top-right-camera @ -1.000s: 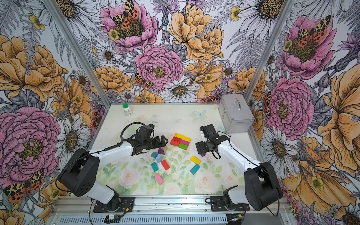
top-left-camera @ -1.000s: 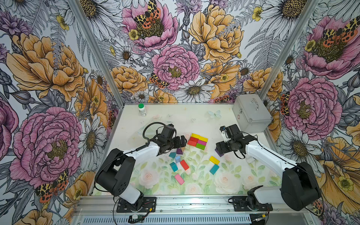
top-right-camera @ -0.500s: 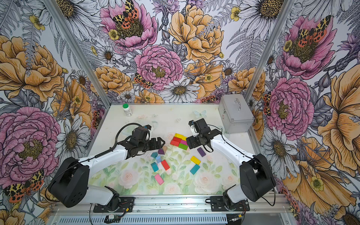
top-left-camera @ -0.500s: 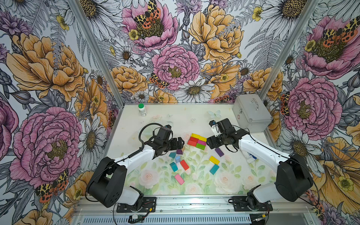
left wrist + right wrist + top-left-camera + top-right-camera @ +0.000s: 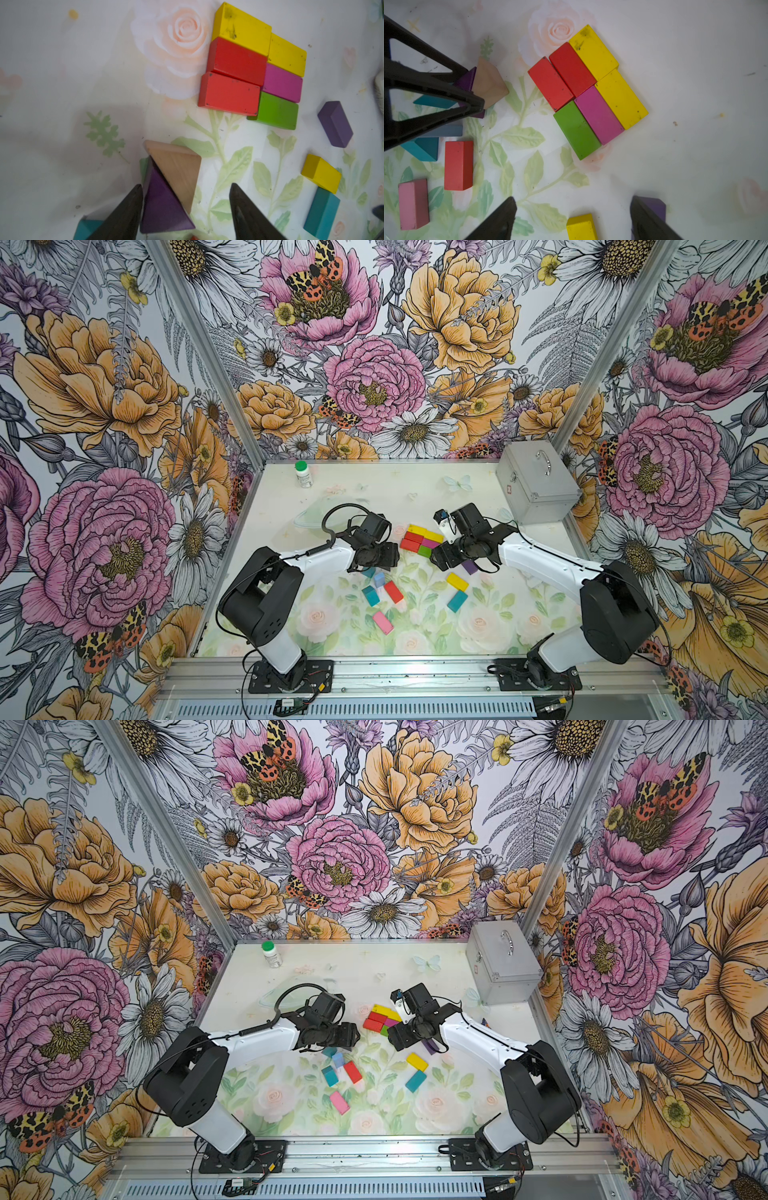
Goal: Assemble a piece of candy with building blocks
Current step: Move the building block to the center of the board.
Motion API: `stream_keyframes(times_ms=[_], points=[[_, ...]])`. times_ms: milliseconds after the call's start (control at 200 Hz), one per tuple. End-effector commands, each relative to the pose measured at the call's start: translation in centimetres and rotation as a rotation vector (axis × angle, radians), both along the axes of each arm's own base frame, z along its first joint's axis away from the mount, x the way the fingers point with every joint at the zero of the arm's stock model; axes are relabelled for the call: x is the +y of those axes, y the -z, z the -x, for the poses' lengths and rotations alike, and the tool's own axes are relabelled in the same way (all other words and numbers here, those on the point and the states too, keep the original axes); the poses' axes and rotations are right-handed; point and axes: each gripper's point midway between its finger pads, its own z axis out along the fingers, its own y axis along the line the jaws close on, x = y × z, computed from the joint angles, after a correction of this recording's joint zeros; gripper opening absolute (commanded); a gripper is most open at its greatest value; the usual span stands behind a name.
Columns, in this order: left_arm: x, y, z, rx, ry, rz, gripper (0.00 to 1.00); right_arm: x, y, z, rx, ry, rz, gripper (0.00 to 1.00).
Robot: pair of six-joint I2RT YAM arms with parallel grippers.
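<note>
Near the middle of the surface [image 5: 415, 489] lies the candy's body, a flat slab of six bricks [image 5: 249, 72] pressed side to side: two yellow, two red, one magenta, one green. I judge the body done and the step in hand to be the wrapper ends, which I take to be the triangles. The left gripper [image 5: 185, 185] is down at the purple triangle [image 5: 164, 207] with its jaws at a middling gap. One finger [image 5: 128, 212] is against the triangle's edge and the other stands clear, so nothing is gripped yet. The tan triangle [image 5: 178, 170] lies touching the purple one, partly inside the same gap. As I read it, the next move calls for closing on the purple piece alone, lifting it free of its neighbour, and setting it against one short end of the slab without nudging the bricks apart. The right gripper [image 5: 572, 198] hangs wide and empty near the slab. A loose yellow brick [image 5: 581, 226] lies between its fingers and a purple brick [image 5: 654, 205] just beside one of them. The spare red brick [image 5: 458, 165] and pink brick [image 5: 413, 203] lie apart from the slab. As for writing, the blocks carry none. The silver case [image 5: 536, 485] shows a small red mark on its side, and the label on the green-capped bottle [image 5: 304, 475] is too small for me to read.
</note>
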Motion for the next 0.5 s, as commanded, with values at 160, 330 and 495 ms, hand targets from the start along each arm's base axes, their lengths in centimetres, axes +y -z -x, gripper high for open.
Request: stream_keyframes(times_ms=[160, 330, 495], points=[[-0.4, 0.3, -1.3, -0.021, 0.026, -0.107, 0.65, -0.3, -0.4, -0.8, -0.055, -0.013, -0.019, 0.87], [-0.5, 1.1, -1.5, -0.007, 0.036, -0.142, 0.59, -0.8, -0.6, -1.0, -0.062, -0.007, -0.027, 0.87], [-0.5, 1.6, -1.5, 0.002, 0.05, -0.164, 0.44, -1.4, -0.7, -1.1, -0.067, 0.008, -0.036, 0.87]])
